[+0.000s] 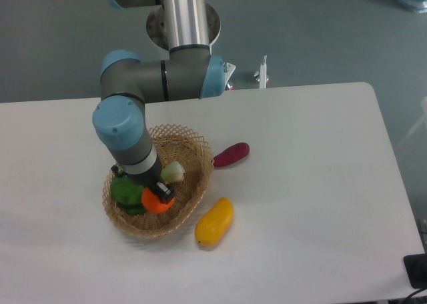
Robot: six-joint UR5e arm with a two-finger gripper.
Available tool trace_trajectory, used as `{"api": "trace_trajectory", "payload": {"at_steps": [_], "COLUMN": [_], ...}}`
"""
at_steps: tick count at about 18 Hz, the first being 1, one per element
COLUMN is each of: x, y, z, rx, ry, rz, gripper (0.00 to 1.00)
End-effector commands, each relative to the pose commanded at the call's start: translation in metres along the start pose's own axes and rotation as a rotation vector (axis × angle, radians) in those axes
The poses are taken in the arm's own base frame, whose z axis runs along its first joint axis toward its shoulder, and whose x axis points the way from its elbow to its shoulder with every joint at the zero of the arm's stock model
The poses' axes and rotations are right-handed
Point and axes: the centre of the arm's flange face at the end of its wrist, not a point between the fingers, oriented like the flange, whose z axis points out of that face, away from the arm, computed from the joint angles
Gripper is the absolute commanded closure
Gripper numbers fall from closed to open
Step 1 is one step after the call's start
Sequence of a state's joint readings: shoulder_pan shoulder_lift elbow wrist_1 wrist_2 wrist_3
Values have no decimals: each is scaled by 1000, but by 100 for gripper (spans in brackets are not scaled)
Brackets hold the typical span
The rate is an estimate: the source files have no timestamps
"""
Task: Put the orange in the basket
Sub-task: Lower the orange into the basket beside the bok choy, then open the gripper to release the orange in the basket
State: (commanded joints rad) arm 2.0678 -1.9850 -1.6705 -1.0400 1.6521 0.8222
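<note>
Setting: robotics lab or test cell. Evidence: an industrial arm (pixel 167 84) with grey links and light-blue joint caps, mounted on a metal column (pixel 183 17) at the table's far edge; a plain white table (pixel 313 204) with rounded corners; a bare grey floor (pixel 320 31) beyond the far edge; a small white fixture (pixel 263 74) standing at the far edge; a dark device (pixel 417 271) off the near right corner.

Bright even light, soft shadows, mild blur
</note>
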Motion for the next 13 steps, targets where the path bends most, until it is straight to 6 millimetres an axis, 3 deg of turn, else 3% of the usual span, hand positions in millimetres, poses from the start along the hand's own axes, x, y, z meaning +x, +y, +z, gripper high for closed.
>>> {"api": "trace_trajectory", "payload": {"at_steps": [7,10,13], "x": [-2,-3,-4], "y": [-5,-5,-4], "z": [4,4,-3], "rx": [-3,-4,3], "ry": [1,-2,-12], "rz": [6,11,7], "gripper": [33,9,0]}}
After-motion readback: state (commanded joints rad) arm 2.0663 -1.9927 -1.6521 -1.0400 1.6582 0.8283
